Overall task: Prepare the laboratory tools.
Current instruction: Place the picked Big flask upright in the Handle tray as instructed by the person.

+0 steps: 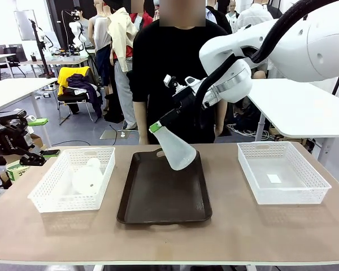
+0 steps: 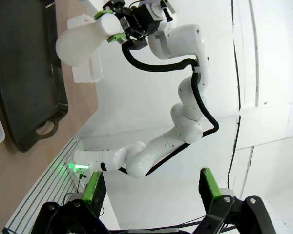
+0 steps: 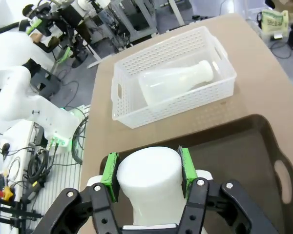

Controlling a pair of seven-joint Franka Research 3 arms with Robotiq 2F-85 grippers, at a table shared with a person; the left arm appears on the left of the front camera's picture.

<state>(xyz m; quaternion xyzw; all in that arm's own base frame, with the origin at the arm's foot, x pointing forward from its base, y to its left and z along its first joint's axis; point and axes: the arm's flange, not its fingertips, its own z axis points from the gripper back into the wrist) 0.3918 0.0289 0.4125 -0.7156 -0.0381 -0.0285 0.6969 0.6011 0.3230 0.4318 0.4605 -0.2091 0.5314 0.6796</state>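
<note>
My right gripper (image 3: 147,171) is pinching the held flask (image 1: 178,151) by its neck, one green pad pressed against each side just under the mouth. The flask hangs tilted from those jaws, mouth up by the fingers and wide base slanting down and away from them, over the dark brown tray (image 1: 158,203). The base is well clear of the tray floor, and its lower edge touches nothing. Looking along the right fingers, the tray lies directly beneath the jaws. Beyond the fingertips the left basket (image 3: 136,114) sits on the table (image 1: 260,237), with the second flask (image 3: 173,84) lying on its side inside it. My left gripper (image 2: 151,190) has its jaws spread wide. It hangs out past the table's left end, near that basket but not touching it. Far ahead of those open jaws I see the held flask in the other gripper, with the tray beside it. The right basket (image 1: 291,195) stands on the other side of the tray from the left basket, well apart from the pinching jaws, and a person (image 1: 169,68) in black stands behind them.
</note>
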